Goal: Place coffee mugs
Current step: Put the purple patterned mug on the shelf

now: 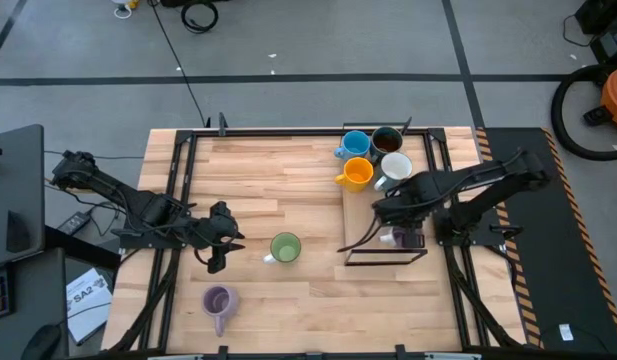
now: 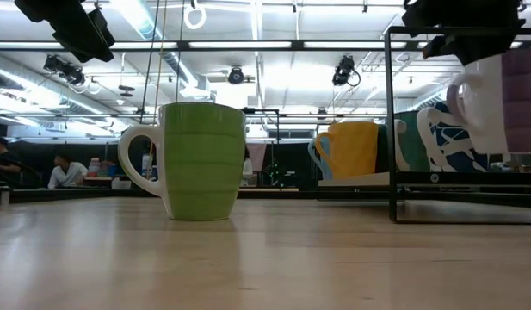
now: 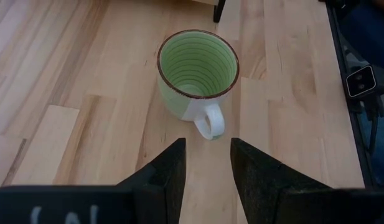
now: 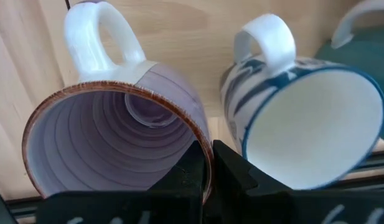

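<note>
High view: my right gripper (image 1: 396, 236) is over the black wire rack (image 1: 383, 258) at the bench's (image 1: 288, 170) right side, w/ a purple mug (image 1: 392, 237) barely showing under it; my left gripper (image 1: 216, 262) sits just beside the green mug (image 1: 285, 247) mid-bench. Another purple mug (image 1: 219, 301) waits near the front edge; blue (image 1: 355, 144), dark brown (image 1: 386, 139), orange-yellow (image 1: 357, 173) and white (image 1: 395, 167) mugs are bunched at the rack's far end. Low view: green mug (image 2: 204, 162) stands upright on the bench, handle to one side; the rack's frame (image 2: 392, 120) rises behind, mugs on it, my fingers mostly out of shot. Left wrist view: my left fingers (image 3: 169, 171) are parted a moderate way, holding nothing, lined up on the green mug's handle (image 3: 208, 121) but short of it. Right wrist view: my right fingers (image 4: 228, 168) are pinched tight on the purple mug's rim (image 4: 203, 149), mug held upright next to a white-and-blue patterned mug (image 4: 304, 118). Step, I'd say: setting this purple one into the rack. Next calls for easing the pinch open w/o nudging the patterned neighbour, then backing out. Only the right wrist view shows the grip and how tight that gap is; only the high view shows what's left to fetch.
</note>
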Controlling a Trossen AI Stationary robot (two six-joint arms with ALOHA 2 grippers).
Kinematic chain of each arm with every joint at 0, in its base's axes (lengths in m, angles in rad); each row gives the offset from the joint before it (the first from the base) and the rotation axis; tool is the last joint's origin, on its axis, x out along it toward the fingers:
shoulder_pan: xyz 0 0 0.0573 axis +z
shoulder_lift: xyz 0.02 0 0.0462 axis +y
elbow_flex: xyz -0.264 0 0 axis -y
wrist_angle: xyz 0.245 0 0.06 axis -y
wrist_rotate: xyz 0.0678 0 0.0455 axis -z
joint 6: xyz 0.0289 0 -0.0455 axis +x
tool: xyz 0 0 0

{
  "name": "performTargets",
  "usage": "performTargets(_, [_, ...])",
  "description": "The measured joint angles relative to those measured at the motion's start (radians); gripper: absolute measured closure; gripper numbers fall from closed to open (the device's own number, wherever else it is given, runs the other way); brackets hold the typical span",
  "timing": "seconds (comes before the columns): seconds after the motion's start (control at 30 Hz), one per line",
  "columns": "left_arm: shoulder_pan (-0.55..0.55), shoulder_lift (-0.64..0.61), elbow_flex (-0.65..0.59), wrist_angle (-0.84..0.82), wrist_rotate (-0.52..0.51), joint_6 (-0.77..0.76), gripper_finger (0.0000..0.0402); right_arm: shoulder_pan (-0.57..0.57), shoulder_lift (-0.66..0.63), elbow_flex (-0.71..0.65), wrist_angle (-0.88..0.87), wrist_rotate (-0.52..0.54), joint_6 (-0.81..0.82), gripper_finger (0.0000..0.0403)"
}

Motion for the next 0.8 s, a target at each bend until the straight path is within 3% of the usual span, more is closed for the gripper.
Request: performTargets(0.8, [0.000, 0.000, 0.000, 0.006, 0.000, 0.000, 0.0269, 0.000, 0.049, -0.036, 0.082, -0.005, -0.036, 0.0371])
